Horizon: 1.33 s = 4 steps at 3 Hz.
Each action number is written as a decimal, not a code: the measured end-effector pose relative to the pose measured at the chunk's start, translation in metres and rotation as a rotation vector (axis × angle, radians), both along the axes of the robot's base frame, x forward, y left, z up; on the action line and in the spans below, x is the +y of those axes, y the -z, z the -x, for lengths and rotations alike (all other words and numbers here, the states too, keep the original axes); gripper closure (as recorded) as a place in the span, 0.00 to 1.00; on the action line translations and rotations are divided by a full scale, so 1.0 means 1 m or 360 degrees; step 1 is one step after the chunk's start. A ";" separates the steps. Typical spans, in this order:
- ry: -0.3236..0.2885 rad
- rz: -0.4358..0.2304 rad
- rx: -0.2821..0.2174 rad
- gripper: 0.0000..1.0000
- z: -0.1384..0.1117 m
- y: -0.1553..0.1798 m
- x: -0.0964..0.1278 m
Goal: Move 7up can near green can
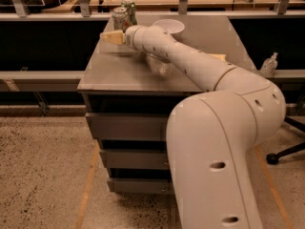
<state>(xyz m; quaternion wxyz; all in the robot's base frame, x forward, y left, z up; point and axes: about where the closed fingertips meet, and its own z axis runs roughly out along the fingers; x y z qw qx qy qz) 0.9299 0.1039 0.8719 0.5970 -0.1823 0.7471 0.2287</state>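
The 7up can (119,18), pale and silvery, stands upright at the back left corner of the grey table (119,75). The green can (130,7) stands right behind it to the right, almost touching it. My gripper (109,37) points left just in front of the 7up can, low over the table. It holds no can. My white arm (190,63) stretches across the table from the lower right.
A white bowl (168,26) sits at the back middle. A clear object (159,67) lies under my arm, and a tan object (218,57) lies beside it on the right. A railing runs behind the table. A small bottle (269,65) and a chair base (281,154) are to the right.
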 end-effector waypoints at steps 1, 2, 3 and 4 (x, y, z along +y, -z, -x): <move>-0.0126 -0.0007 0.0027 0.00 0.054 -0.023 -0.007; -0.0242 0.0054 0.0017 0.00 0.094 -0.060 -0.022; -0.0244 0.0105 -0.0034 0.00 0.141 -0.095 -0.064; -0.0026 0.0182 -0.0088 0.00 0.188 -0.125 -0.134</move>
